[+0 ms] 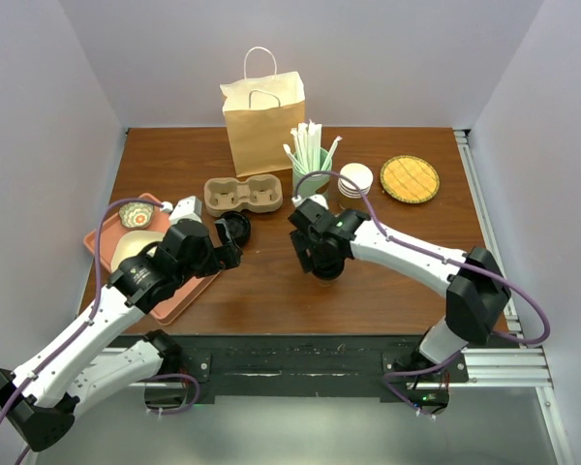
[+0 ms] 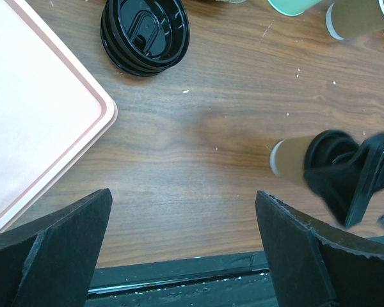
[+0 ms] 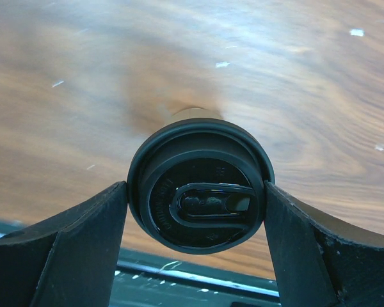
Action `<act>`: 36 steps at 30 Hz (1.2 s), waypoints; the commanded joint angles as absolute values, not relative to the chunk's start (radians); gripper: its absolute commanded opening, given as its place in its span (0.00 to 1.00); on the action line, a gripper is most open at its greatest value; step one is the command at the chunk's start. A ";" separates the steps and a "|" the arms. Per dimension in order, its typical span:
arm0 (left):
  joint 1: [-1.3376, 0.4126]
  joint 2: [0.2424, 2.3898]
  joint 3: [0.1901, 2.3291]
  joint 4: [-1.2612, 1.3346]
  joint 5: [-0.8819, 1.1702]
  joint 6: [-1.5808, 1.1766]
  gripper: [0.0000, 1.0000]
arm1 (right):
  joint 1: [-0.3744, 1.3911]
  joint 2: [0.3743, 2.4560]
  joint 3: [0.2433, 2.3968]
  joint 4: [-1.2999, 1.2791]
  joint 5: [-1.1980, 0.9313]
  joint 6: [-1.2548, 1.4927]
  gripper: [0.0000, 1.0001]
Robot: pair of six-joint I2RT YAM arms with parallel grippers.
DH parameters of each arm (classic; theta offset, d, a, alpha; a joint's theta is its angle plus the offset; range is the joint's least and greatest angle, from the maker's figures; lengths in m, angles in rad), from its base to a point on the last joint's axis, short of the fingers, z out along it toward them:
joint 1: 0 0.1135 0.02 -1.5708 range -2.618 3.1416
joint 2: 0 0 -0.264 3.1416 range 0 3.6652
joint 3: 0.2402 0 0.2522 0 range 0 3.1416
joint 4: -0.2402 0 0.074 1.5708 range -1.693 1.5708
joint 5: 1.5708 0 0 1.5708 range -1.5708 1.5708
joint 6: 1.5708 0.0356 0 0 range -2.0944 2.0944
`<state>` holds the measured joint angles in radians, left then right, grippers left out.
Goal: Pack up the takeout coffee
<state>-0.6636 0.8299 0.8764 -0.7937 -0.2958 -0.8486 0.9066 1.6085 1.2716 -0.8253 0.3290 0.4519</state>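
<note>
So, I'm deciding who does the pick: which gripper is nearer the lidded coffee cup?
Right. The right gripper straddles the takeout coffee, fingers against both sides of its lid. The left gripper hangs open off to the side, apart from it, by the pink tray.

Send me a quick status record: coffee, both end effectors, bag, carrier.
takeout coffee: lifted off the table, black lid on
right end effector: shut on the lid, touching both sides
left end effector: open, empty, over bare table beside the pink tray
paper bag: standing at the back edge, coffee not in it
cup carrier: in front of the bag, both slots empty
</note>
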 commanded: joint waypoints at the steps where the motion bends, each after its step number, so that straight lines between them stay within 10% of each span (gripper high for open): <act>1: -0.666 0.827 0.904 -0.767 -0.325 -0.833 1.00 | 0.719 1.537 1.234 -0.845 0.426 0.437 0.70; 13: -0.664 0.819 0.937 -0.799 -0.333 -0.819 1.00 | 0.249 1.500 1.169 -0.798 0.394 0.324 0.72; 36: -0.666 0.836 0.968 -0.782 -0.348 -0.769 1.00 | 0.230 1.447 1.140 -0.805 0.359 0.416 0.98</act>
<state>-0.6636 0.8291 0.9108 -0.8043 -0.3187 -0.8005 0.2344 1.4792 1.1225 -0.7780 0.3565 0.3817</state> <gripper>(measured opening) 0.997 0.957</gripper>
